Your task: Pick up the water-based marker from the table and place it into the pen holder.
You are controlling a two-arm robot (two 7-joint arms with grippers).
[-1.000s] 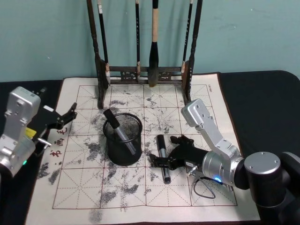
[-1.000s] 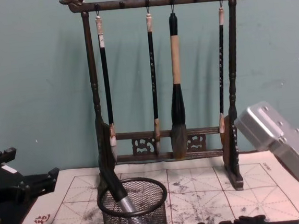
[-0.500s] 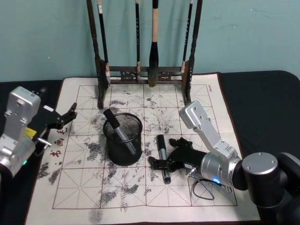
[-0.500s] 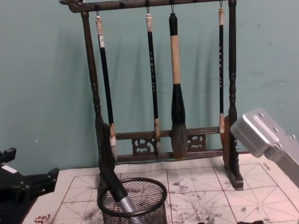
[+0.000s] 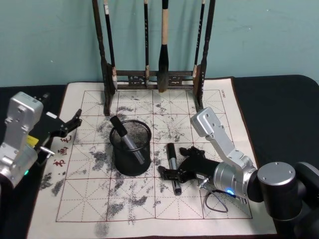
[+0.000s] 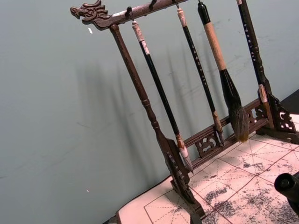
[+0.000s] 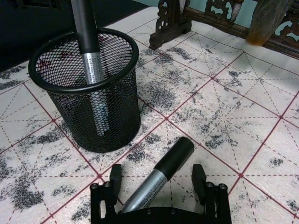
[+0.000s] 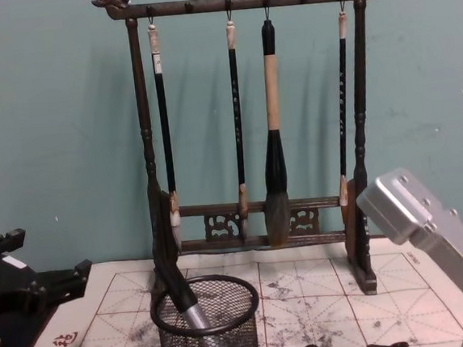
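head: right gripper [image 5: 174,161] low on the table [image 5: 89,199], fingers spread astride the marker [image 5: 171,151] beside the pen holder [image 5: 130,162]; left gripper [image 5: 75,123] at the mat's left edge, fingers apart | left wrist: brush rack [image 6: 159,133] | right wrist: marker lies between the spread fingers [image 7: 114,179] (closer to one) | chest: another marker [image 8: 186,306] leans in the pen holder

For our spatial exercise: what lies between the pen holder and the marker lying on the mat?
Only bare, ink-smudged mat separates pen holder and marker, clearest in the right wrist view.
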